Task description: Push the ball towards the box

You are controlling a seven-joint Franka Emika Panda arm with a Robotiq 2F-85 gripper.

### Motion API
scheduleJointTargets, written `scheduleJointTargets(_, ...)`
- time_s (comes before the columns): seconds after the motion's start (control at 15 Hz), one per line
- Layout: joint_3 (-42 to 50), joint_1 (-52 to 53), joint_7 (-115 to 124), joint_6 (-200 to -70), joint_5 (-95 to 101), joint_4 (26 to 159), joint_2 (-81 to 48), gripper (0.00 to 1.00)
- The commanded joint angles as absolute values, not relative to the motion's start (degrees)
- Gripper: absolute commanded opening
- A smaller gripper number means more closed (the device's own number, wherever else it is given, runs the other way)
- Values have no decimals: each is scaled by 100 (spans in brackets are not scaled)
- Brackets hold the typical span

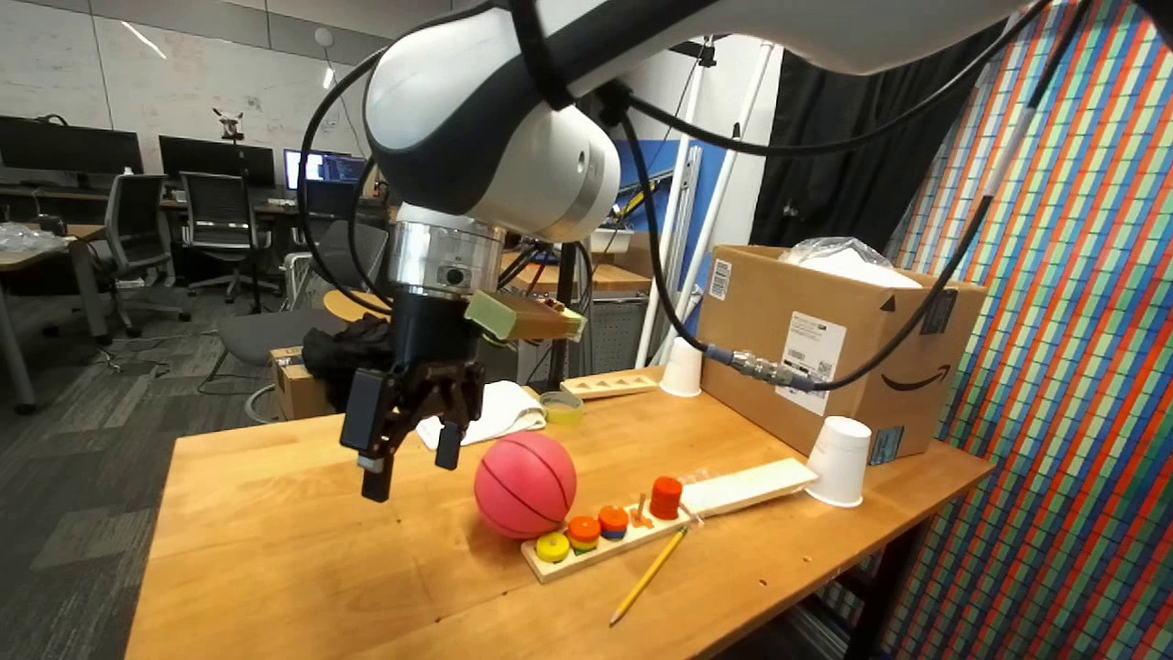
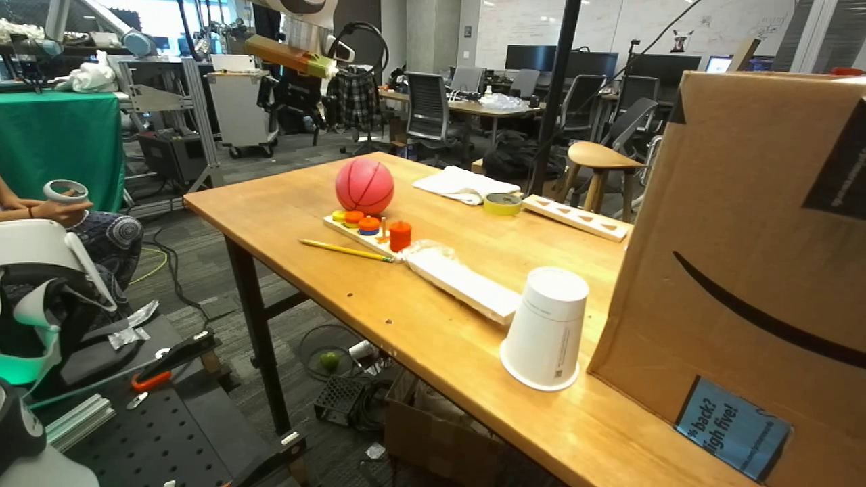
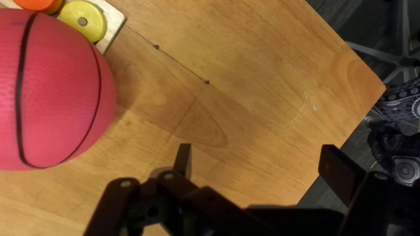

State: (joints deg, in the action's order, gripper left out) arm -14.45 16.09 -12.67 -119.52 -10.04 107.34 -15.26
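Observation:
The pink-red ball [image 1: 525, 484] with dark seams rests on the wooden table in both exterior views [image 2: 365, 186]. It fills the left of the wrist view [image 3: 55, 95]. The brown cardboard box [image 1: 770, 321] stands at the table's far end from the ball, also large in an exterior view [image 2: 737, 223]; it is out of the wrist view. My gripper [image 1: 412, 466] points down above the table, beside the ball on the side away from the box, apart from it. In the wrist view the two fingers [image 3: 256, 150] are wide apart with nothing between them.
A toy peg board [image 1: 600, 547] with coloured rings lies against or close to the ball. A pencil [image 1: 648, 577], a pale plank [image 1: 747, 488] and white cups [image 1: 838, 461] [image 1: 683, 367] stand or lie towards the box. A cloth [image 1: 499, 412] and tape roll [image 1: 561, 407] lie behind.

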Motion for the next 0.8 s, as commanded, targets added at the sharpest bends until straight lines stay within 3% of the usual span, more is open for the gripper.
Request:
scheduleJointTargets(0.0,-1437,1601,-705,-11746,-896,10162,-1877,100)
scheduleJointTargets(0.73,-1319,1283,-177,-11272,-1239,9838,-2278,100)
